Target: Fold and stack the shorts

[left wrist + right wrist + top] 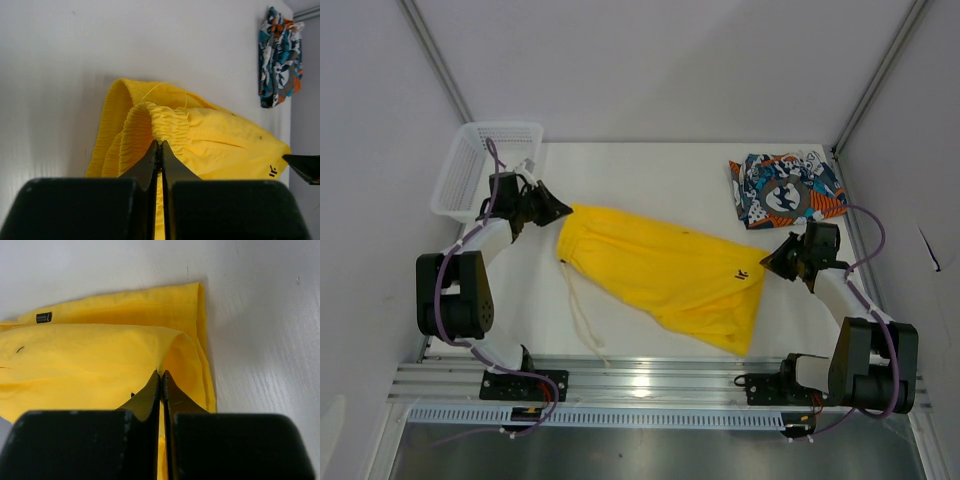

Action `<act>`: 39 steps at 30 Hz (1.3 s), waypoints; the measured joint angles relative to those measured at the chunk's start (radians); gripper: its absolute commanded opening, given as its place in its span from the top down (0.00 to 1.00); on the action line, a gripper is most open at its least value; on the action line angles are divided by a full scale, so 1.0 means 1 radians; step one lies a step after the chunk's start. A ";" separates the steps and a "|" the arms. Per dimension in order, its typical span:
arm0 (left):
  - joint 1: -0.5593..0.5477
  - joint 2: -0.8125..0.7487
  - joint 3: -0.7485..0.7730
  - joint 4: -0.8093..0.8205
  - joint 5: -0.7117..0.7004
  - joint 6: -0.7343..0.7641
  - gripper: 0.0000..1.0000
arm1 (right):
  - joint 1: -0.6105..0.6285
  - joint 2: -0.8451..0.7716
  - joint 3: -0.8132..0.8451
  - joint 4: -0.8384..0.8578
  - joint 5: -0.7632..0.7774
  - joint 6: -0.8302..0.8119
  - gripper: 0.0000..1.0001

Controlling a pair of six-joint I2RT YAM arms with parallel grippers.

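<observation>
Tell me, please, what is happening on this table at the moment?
Two robot arms are holding the yellow shorts, which lie spread on the table. The left gripper is shut on the waistband, and the right gripper is shut on the leg hem at the opposite end. The printed shorts lie apart in the far right corner, untouched. A white basket stands at the far left corner.
</observation>
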 measured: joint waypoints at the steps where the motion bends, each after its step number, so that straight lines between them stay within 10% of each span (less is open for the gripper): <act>1: 0.003 0.001 -0.001 0.012 0.016 -0.011 1.00 | -0.003 0.000 0.000 0.005 0.000 0.005 1.00; 16: 0.013 0.029 0.027 0.162 0.098 -0.141 1.00 | -0.013 -0.047 0.010 0.069 0.024 0.061 1.00; 27: 0.013 0.211 0.134 0.223 0.060 -0.200 1.00 | 0.006 0.233 0.139 0.207 0.055 0.132 0.95; 29: 0.013 0.255 0.151 0.228 0.050 -0.207 0.93 | 0.013 0.295 0.178 0.225 0.068 0.139 0.84; 31: 0.013 0.282 0.158 0.229 0.027 -0.208 0.80 | 0.015 0.348 0.211 0.240 0.084 0.146 0.51; 33: 0.015 0.286 0.158 0.219 -0.002 -0.195 0.50 | 0.015 0.368 0.226 0.246 0.090 0.142 0.35; 35: 0.015 0.272 0.158 0.208 -0.040 -0.184 0.30 | 0.018 0.369 0.229 0.248 0.095 0.137 0.30; 39: 0.012 0.198 0.149 0.156 -0.114 -0.159 0.21 | 0.038 0.344 0.218 0.261 0.087 0.133 0.28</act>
